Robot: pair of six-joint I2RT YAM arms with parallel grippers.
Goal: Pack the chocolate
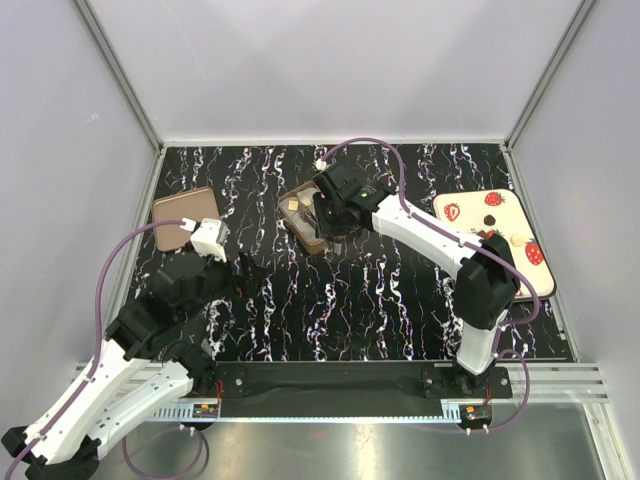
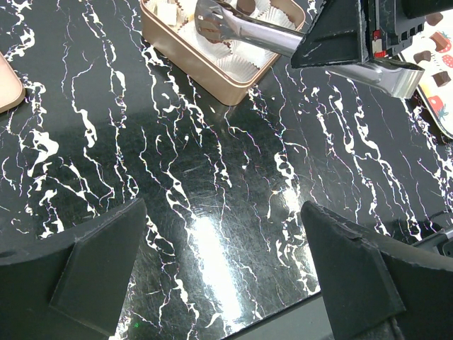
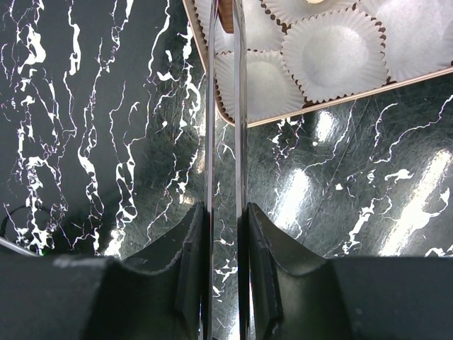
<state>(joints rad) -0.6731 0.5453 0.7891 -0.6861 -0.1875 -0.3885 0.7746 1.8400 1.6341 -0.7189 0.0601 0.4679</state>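
My right gripper (image 3: pixel 226 212) is shut on a pair of metal tongs (image 3: pixel 238 106) whose tips reach over the gold box (image 2: pixel 184 60) of white paper cups (image 3: pixel 333 53). A brown chocolate (image 3: pixel 225 14) sits pinched between the tong tips, above a cup near the box's front corner. Tan pieces (image 1: pixel 293 205) lie in the box's far cups. More dark chocolates (image 1: pixel 493 198) rest on the strawberry-print tray (image 1: pixel 500 215) at the right. My left gripper (image 2: pixel 223 262) hangs open over bare table near the left arm, nothing between its fingers.
The box's brown lid (image 1: pixel 180 215) lies flat at the far left of the black marbled table (image 1: pixel 380 300). The right arm (image 1: pixel 440 245) stretches across from the right base to the box. Grey walls close in the sides and back.
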